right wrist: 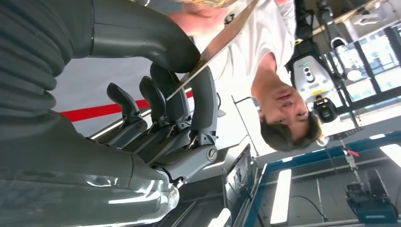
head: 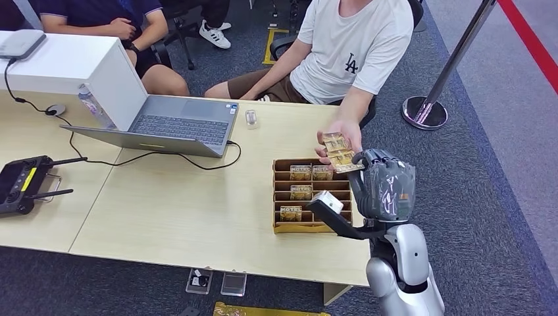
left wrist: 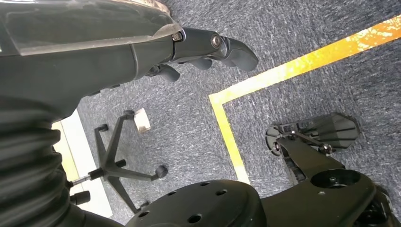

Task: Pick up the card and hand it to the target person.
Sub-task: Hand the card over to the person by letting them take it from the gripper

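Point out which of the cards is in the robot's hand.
The card pinched by the right hand, above the tray's far right corner beside the person's hand; the others lie in the tray and in the person's hand.

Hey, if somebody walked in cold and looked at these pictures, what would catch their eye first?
Probably the handover at the table's far right edge: the right robot hand pinches a card against the open palm of a person's hand, which already holds another card. Just below sits the slotted cardboard card box, and a laptop lies open further left.

Right hand (head: 385,187) raised, pinching; left hand (left wrist: 208,52) hanging, fingers curled.
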Controlling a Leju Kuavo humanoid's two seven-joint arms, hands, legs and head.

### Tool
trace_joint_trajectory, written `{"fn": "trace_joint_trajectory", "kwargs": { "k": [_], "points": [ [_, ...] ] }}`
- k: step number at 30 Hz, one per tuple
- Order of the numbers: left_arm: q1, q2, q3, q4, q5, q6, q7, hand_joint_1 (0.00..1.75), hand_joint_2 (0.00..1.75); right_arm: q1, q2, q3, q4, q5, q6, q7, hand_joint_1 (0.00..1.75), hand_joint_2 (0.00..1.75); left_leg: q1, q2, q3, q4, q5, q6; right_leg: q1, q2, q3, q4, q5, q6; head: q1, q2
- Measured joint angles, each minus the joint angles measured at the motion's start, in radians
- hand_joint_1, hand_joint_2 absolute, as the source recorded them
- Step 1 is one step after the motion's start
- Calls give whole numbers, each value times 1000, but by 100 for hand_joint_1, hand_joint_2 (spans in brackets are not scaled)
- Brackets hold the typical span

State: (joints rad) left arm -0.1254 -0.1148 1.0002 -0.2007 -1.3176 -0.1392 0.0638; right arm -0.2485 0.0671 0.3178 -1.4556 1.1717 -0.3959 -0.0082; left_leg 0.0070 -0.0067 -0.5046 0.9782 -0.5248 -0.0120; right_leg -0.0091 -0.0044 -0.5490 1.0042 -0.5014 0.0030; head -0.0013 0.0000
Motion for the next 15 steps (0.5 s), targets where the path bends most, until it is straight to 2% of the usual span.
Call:
{"fn": "trace_joint_trajectory", "kwargs": {
  "k": [6,15],
  "points": [
    [2,0,0,0,3,11,2,0,175,-54,32,0,110,-10,-20,-14,145,175,0,0,0,0,0,0,0,0,0,0,0,0,1,0],
    [5,0,2,0,15,-4,-2,0,175,-84,49,2,181,-11,-20,-4,145,175,0,0,0,0,0,0,0,0,0,0,0,0,0,0]
  ]
}}
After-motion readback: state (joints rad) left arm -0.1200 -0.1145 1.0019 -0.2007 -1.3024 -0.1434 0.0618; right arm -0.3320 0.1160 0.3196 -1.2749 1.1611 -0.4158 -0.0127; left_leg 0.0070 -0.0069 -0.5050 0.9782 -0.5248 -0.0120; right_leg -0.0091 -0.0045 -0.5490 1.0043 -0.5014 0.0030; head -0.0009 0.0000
